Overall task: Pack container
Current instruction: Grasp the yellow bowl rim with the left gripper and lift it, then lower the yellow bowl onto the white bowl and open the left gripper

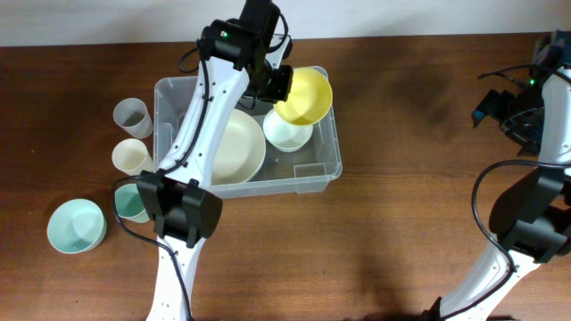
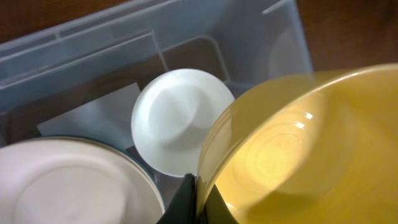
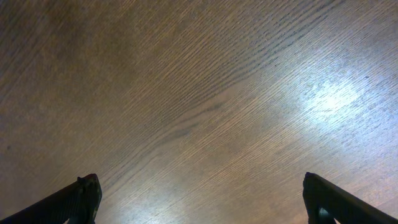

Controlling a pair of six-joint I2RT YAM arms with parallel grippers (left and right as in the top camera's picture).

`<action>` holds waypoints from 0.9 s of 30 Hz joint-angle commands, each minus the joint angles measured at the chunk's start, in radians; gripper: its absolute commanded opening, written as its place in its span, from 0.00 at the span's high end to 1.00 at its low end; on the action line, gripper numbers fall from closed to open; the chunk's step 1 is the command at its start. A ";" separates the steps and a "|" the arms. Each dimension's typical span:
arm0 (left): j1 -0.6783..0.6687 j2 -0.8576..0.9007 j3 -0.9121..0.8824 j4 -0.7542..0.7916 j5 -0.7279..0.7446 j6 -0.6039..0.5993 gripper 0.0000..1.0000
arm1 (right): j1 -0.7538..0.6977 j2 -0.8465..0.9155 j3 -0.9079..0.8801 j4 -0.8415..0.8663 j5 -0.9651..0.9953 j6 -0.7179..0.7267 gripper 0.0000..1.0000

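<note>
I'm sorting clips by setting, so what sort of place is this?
Probably a robotics lab or test bench, not a home kitchen: two robot arms stand at a plain wooden table, one holding a yellow bowl over a clear container, with cups lined up beside it.

Soft even light, one glare patch, one blurred close-up.
A diffuse shadow darkens the dark brown wooden bench [image 1: 401, 223] right of the clear plastic rectangular bin [image 1: 294, 185]; the right wrist view catches pale glare; the glossy yellow round bowl [image 2: 298, 149] fills the lower right of the left wrist view, blurred.
</note>
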 commanded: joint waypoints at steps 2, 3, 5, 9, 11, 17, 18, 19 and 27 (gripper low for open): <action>0.009 0.008 -0.089 0.059 -0.012 0.015 0.99 | 0.000 -0.004 -0.005 0.001 0.003 0.011 0.01; 0.010 0.009 -0.107 0.072 -0.012 0.015 0.99 | 0.000 -0.004 -0.005 0.001 0.003 0.011 0.01; 0.011 0.009 -0.135 0.088 -0.012 0.015 0.99 | 0.000 -0.004 -0.005 0.001 0.003 0.011 0.01; 0.015 0.009 -0.172 0.107 -0.072 -0.027 0.99 | 0.000 -0.004 -0.005 0.001 0.003 0.011 0.01; 0.020 0.009 -0.185 0.115 -0.084 -0.032 0.99 | 0.000 -0.004 -0.005 0.001 0.003 0.011 0.01; 0.032 0.035 -0.200 0.132 -0.083 -0.037 0.99 | 0.000 -0.004 -0.005 0.001 0.003 0.011 0.01; 0.032 0.042 -0.200 0.130 -0.080 -0.037 0.99 | 0.000 -0.004 -0.005 0.001 0.003 0.011 0.01; 0.032 0.055 -0.200 0.130 -0.079 -0.037 0.99 | 0.000 -0.004 -0.005 0.001 0.003 0.011 0.01; 0.032 0.092 -0.200 0.133 -0.079 -0.037 0.99 | 0.000 -0.004 -0.005 0.001 0.002 0.011 0.01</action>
